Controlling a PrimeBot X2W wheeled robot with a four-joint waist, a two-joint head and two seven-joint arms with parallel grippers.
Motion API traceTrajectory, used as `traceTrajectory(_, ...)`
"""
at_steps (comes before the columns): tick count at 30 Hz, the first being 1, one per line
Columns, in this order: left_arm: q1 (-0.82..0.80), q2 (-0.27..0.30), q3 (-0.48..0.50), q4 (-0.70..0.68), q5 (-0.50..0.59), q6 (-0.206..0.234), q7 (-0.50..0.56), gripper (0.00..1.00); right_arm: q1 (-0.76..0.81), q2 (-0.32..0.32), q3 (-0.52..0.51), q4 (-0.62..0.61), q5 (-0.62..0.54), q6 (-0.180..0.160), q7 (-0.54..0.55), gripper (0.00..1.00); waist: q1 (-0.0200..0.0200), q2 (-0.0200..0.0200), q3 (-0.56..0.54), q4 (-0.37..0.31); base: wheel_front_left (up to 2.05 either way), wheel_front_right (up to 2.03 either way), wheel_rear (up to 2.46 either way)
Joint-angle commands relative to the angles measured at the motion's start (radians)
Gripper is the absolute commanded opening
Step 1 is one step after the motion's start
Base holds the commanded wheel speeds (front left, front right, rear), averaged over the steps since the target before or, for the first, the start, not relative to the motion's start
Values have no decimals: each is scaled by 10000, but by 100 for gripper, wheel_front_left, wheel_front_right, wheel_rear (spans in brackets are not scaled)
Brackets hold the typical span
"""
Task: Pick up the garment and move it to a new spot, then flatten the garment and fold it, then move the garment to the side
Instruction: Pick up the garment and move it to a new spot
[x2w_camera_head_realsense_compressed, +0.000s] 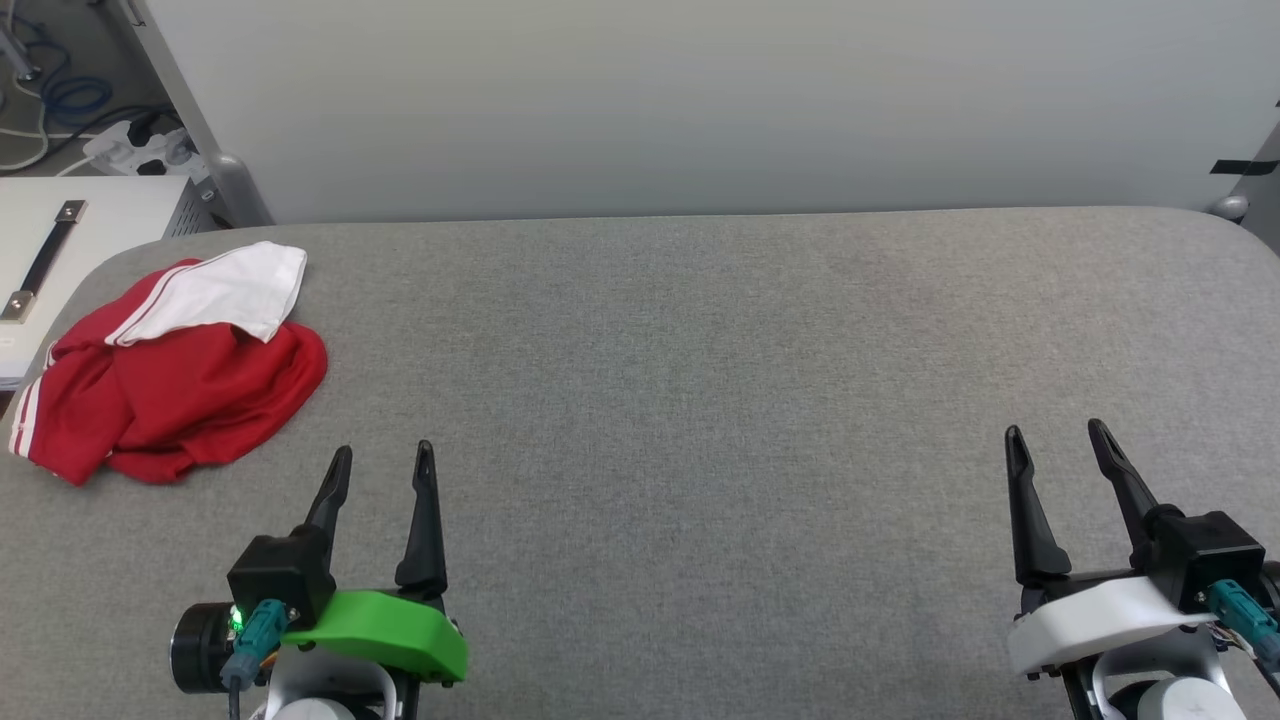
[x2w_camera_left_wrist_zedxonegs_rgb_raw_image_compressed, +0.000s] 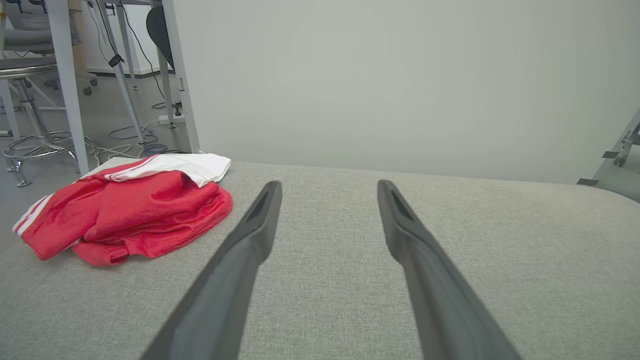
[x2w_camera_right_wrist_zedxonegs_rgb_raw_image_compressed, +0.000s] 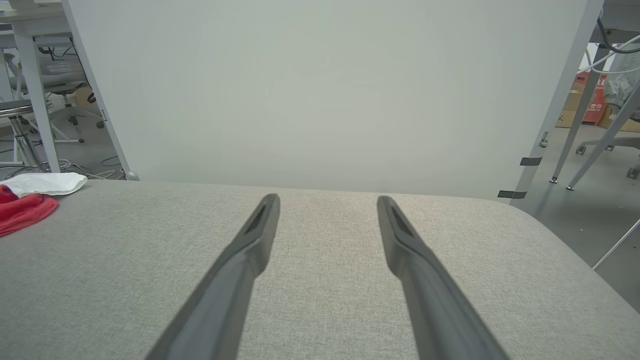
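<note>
The garment (x2w_camera_head_realsense_compressed: 180, 375) is a crumpled red heap with a white sleeve on top, lying at the far left of the grey table (x2w_camera_head_realsense_compressed: 700, 350). It also lies to the left in the left wrist view, garment (x2w_camera_left_wrist_zedxonegs_rgb_raw_image_compressed: 140, 215), and at the left edge of the right wrist view, garment (x2w_camera_right_wrist_zedxonegs_rgb_raw_image_compressed: 22, 207). My left gripper (x2w_camera_head_realsense_compressed: 383, 460) stands open just right of and nearer than the heap, with nothing between its fingers. Far off at the lower right, my right gripper (x2w_camera_head_realsense_compressed: 1055, 436) is open and empty too.
A pale wall panel (x2w_camera_head_realsense_compressed: 700, 100) rises behind the table's far edge. A white cabinet (x2w_camera_head_realsense_compressed: 60, 250) with a dark handle stands off the left end, with cables and a power strip (x2w_camera_head_realsense_compressed: 140, 145) on the floor behind. Table legs and stools stand beyond.
</note>
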Motion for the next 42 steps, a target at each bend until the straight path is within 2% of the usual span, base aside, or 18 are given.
traceTrajectory(1, -120, -41, -8, -16, -94, -35, -96, 100, -138, 11, -10, 32, 53, -7, -110, 100, 0, -1, 13, 3, 0, 0, 0)
traceTrajectory(30, -283, -56, -378, 1079, -682, -120, -697, 100, -244, 16, -37, 949, 86, -10, -703, 100, 0, -1, 154, 106, 0, 0, 0)
traceTrajectory(36, -369, -59, -403, 1117, -772, -124, -820, 100, -230, 17, 71, 950, 143, -10, -825, 100, 0, -1, 238, 467, 0, 0, 0)
traceTrajectory(42, -415, -62, -401, 1202, -868, -112, -949, 100, -209, 18, 250, 1019, 226, -11, -952, 100, 0, -1, 294, 1171, 0, 0, 0)
